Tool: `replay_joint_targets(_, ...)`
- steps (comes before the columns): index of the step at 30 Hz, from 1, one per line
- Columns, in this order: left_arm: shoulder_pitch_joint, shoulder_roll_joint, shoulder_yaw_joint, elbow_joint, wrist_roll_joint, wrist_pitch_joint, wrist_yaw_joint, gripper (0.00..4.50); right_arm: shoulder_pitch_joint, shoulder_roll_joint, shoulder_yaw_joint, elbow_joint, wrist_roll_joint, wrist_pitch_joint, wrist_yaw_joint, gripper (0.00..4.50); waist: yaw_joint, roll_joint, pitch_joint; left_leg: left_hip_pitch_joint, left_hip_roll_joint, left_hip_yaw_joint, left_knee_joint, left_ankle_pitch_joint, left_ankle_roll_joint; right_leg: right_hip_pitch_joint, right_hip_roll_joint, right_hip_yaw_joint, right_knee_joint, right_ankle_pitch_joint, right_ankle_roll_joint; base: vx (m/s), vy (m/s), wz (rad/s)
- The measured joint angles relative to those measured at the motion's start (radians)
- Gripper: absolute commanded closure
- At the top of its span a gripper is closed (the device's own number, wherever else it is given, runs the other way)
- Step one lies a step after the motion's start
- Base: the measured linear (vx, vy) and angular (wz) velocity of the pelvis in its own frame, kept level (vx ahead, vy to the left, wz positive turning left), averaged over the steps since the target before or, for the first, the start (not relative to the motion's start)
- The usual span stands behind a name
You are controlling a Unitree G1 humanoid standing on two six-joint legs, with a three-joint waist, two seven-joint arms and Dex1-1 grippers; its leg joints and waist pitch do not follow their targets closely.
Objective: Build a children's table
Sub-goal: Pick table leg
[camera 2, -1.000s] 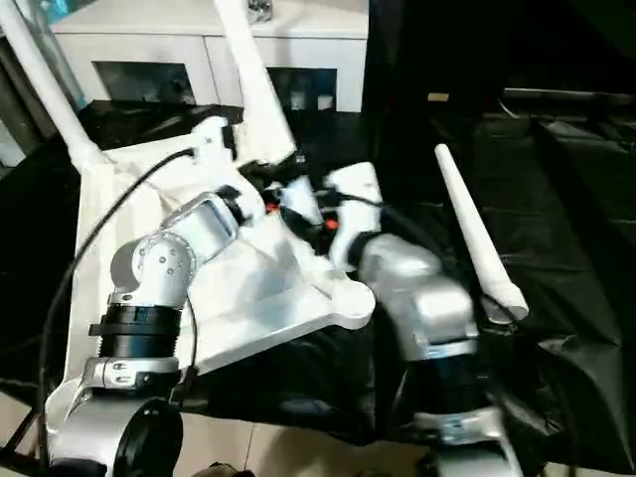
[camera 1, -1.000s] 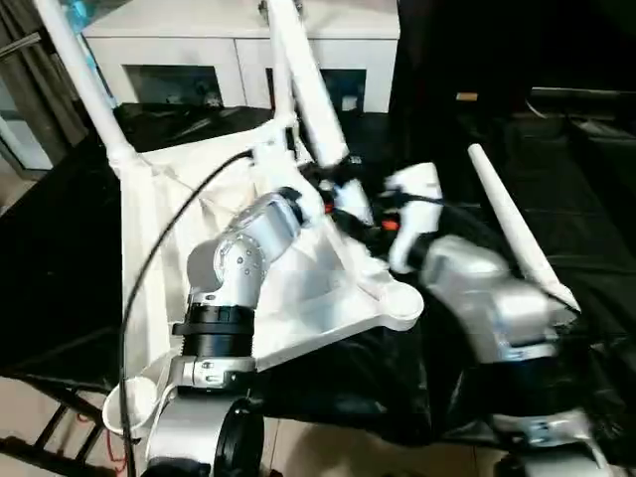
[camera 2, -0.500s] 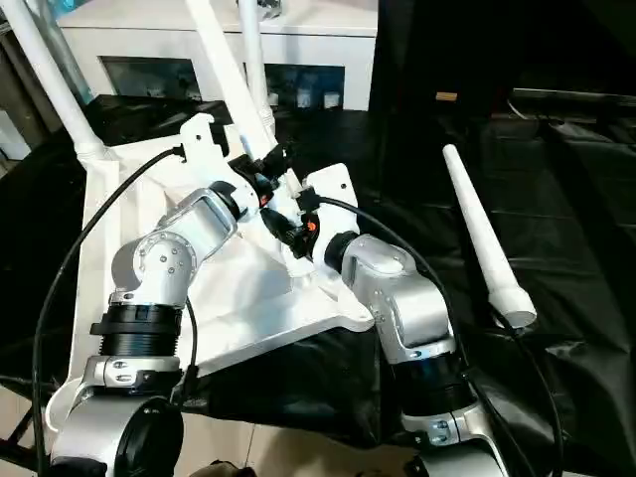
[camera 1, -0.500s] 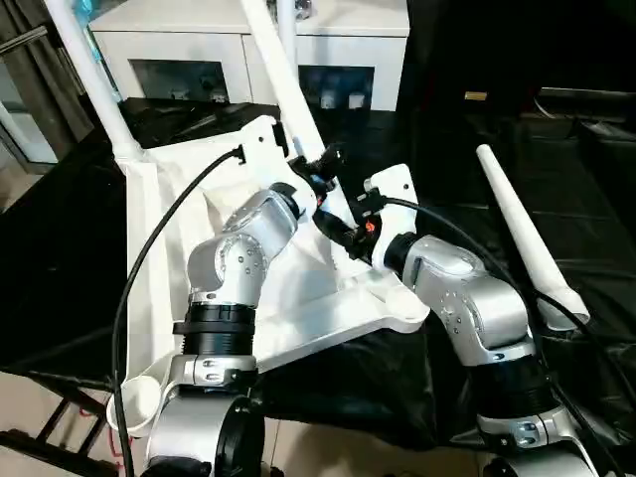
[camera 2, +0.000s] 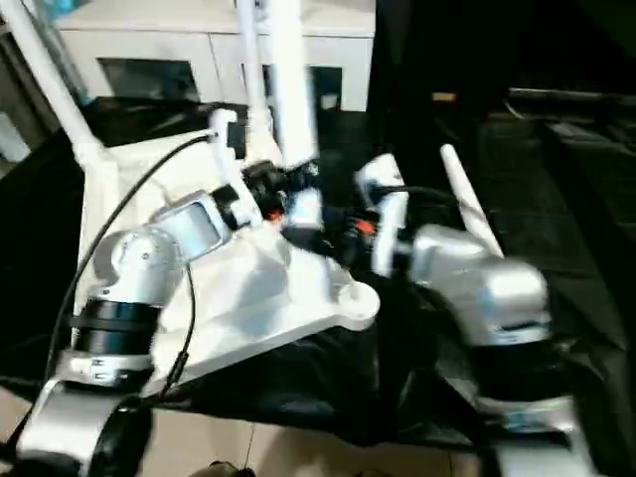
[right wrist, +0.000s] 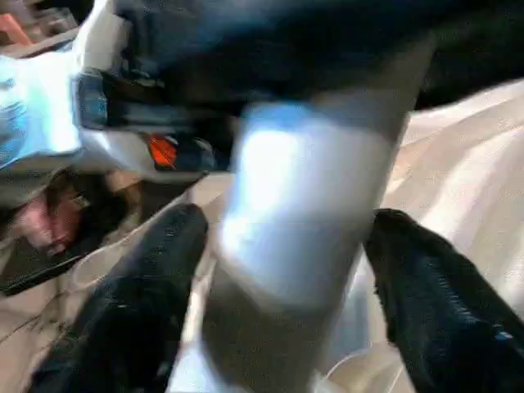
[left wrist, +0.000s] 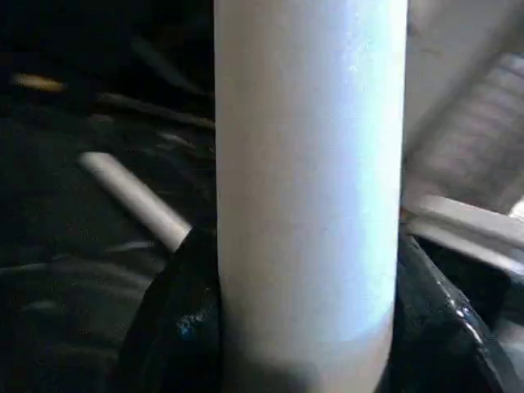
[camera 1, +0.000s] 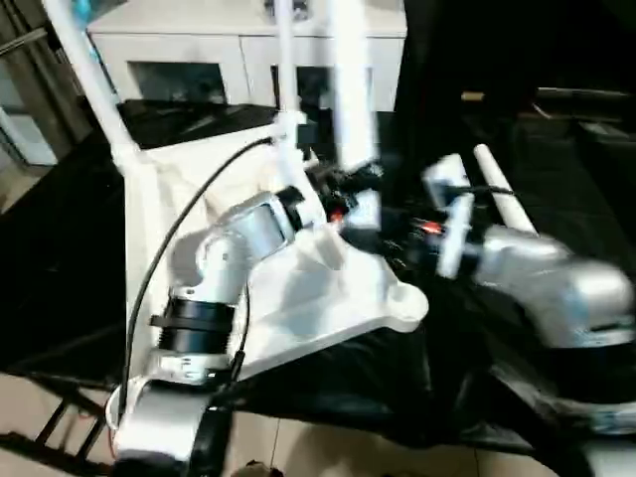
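The white tabletop [camera 1: 298, 288] lies underside up on a black-draped surface [camera 1: 517, 328], one round corner socket [camera 1: 409, 306] pointing toward the robot. Two legs already stand in its far corners: one at the far left [camera 1: 94, 84] and a thin one farther back [camera 1: 285, 70]. A third leg [camera 1: 350, 79] stands upright between both grippers near the tabletop's right edge. In the left wrist view, the left gripper [left wrist: 307, 327] has its black fingers [left wrist: 176, 319] pressed against either side of this leg [left wrist: 309, 180], so it is closed around the tube low down. In the right wrist view, the right gripper [right wrist: 282, 311] straddles the same leg [right wrist: 303, 213], but its fingers [right wrist: 434, 303] stand off from the tube with a visible gap on each side, spread and not gripping. Seen from the head, the left gripper [camera 1: 343, 194] reaches the leg from the left and the right gripper [camera 1: 397, 234] sits just beside it on the right. The fourth leg [camera 1: 507, 194] lies loose on the black cloth beyond the right forearm, well apart from the fingers. A white cabinet [camera 1: 229, 60] stands behind the table.
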Motion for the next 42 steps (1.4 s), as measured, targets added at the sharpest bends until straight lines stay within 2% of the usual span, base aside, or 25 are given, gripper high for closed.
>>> replay_joint_targets(5,-0.001,0.006,0.003,-0.002,-0.049,0.002,-0.124,2.59,-0.003,-0.071,0.029,0.004,0.055,0.046,0.122,0.5,0.001,-0.001,0.0,0.001,0.0,0.0,0.001,0.0,0.0,0.001,0.0,0.0,0.001,0.0,-0.001,0.0,0.0,0.0)
replay_joint_targets(11,0.0,0.012,-0.004,-0.033,-0.111,0.015,-0.224,2.59,-0.009,-0.093,0.066,0.001,0.093,0.091,0.198,0.48,0.001,-0.003,0.0,0.001,0.0,0.001,0.004,0.0,0.0,0.001,0.0,0.001,0.004,0.0,-0.001,0.0,0.0,0.0)
replay_joint_targets(14,0.001,0.01,-0.003,-0.047,-0.123,0.021,-0.249,2.59,-0.022,-0.083,0.065,0.001,0.117,0.109,0.2,0.89,0.001,-0.003,0.0,0.002,0.0,0.001,0.004,0.0,-0.001,0.001,0.0,0.001,0.004,0.001,-0.001,0.0,0.0,0.0)
replay_joint_targets(20,0.002,0.013,-0.005,-0.047,-0.13,0.022,-0.258,2.59,-0.031,-0.074,0.066,0.002,0.137,0.113,0.201,1.31,0.002,-0.004,0.0,0.002,0.0,0.001,0.005,-0.001,-0.002,0.001,0.0,0.002,0.004,0.001,-0.001,0.0,0.0,0.0)
replay_joint_targets(28,0.003,0.017,-0.002,-0.047,-0.132,0.036,-0.259,2.59,-0.018,-0.064,0.067,-0.02,0.16,0.126,0.187,2.17,0.003,-0.003,0.0,0.002,0.0,0.001,0.004,-0.001,-0.002,0.001,0.0,0.001,0.004,0.001,-0.001,0.0,0.0,0.0)
replay_joint_targets(29,0.003,0.017,-0.002,-0.047,-0.132,0.035,-0.259,2.59,-0.014,-0.062,0.065,-0.025,0.16,0.126,0.181,2.17,0.003,-0.003,0.0,0.002,0.0,0.001,0.004,-0.001,-0.002,0.001,0.0,0.001,0.004,0.001,-0.001,0.0,0.0,0.0)
replay_joint_targets(32,0.01,0.019,0.005,-0.047,-0.132,0.033,-0.25,2.59,-0.002,-0.045,0.057,-0.036,0.159,0.123,0.156,2.41,0.002,-0.003,0.0,0.002,0.0,0.001,0.004,-0.001,-0.002,0.001,0.0,0.001,0.004,0.001,-0.001,0.0,0.0,0.0)
replay_joint_targets(33,0.015,0.011,0.016,-0.047,-0.13,0.027,-0.22,2.03,0.001,-0.034,0.05,-0.036,0.156,0.116,0.131,2.48,0.002,-0.003,0.0,0.002,0.0,0.001,0.004,-0.001,-0.002,0.001,0.0,0.001,0.004,0.001,-0.001,0.0,0.0,0.0)
replay_joint_targets(34,0.02,0.004,0.022,-0.047,-0.13,0.016,-0.201,1.89,0.004,-0.028,0.044,-0.036,0.154,0.109,0.112,2.51,0.002,-0.003,0.0,0.002,0.0,0.001,0.004,-0.001,-0.002,0.001,0.0,0.001,0.004,0.001,-0.001,0.0,0.0,0.0)
replay_joint_targets(36,0.027,-0.01,0.03,-0.053,-0.124,-0.002,-0.159,1.89,0.004,-0.005,0.035,-0.04,0.136,0.1,0.058,2.52,0.002,-0.002,-0.001,0.002,0.0,0.001,0.005,0.0,-0.002,0.001,0.0,0.001,0.004,0.001,-0.001,0.0,0.0,0.0)
replay_joint_targets(37,0.029,-0.017,0.037,-0.063,-0.108,-0.015,-0.131,1.72,0.005,0.014,0.031,-0.041,0.126,0.094,0.022,2.53,0.0,-0.002,-0.001,0.002,0.0,0.001,0.004,0.0,-0.003,0.001,0.0,0.001,0.004,0.001,-0.001,0.0,0.0,0.0)
replay_joint_targets(42,0.034,-0.04,0.038,-0.115,-0.01,-0.077,0.036,1.5,0.007,0.076,0.018,-0.065,0.073,0.062,-0.12,2.53,0.0,-0.003,0.0,0.002,0.0,0.0,0.004,0.0,-0.003,0.001,0.0,0.001,0.004,0.001,0.0,0.0,0.0,0.0)
